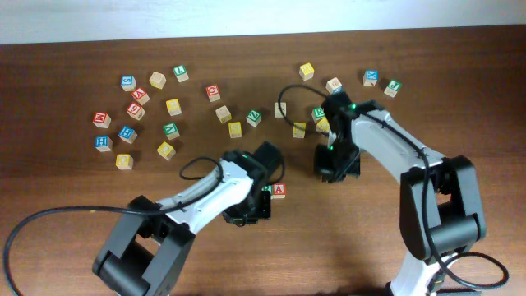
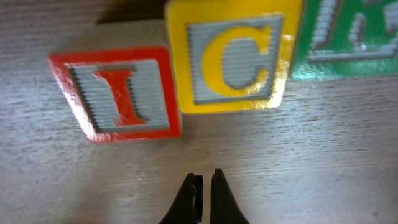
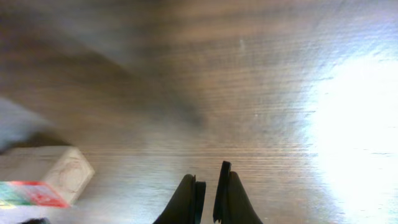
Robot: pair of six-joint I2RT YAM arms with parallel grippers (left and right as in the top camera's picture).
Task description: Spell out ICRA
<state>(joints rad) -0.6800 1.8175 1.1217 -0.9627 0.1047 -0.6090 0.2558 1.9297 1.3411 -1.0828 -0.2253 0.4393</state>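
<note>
On the wooden desk [image 1: 66, 181], close to its middle and under the left arm, the left wrist view shows three of the letters side by side: the red I cube [image 2: 118, 93], the yellow C cube [image 2: 233, 56] and the green R cube [image 2: 348, 34], the last cut off by the frame edge. The C and R cubes sit close together in line, while the I cube is turned slightly askew and set a little nearer the camera, its corner at the side of the C cube. The left hand [image 2: 203, 193] hangs just in front of the I and C cubes, clenched with nothing between its fingers. From overhead the I and C cubes are hidden by the arm, but part of the R cube and the red A cube [image 1: 279, 191] show just beside the wrist, on its right. The right hand [image 3: 208, 193] is over bare desk to the right of the A cube, clenched and empty too. A wooden cube [image 3: 53, 177] lies near it at the lower left of its view, its letter unreadable. Scattered letter cubes [image 1: 173, 106] lie toward the far edge, most in a group at the left and a few around the right arm.
</note>
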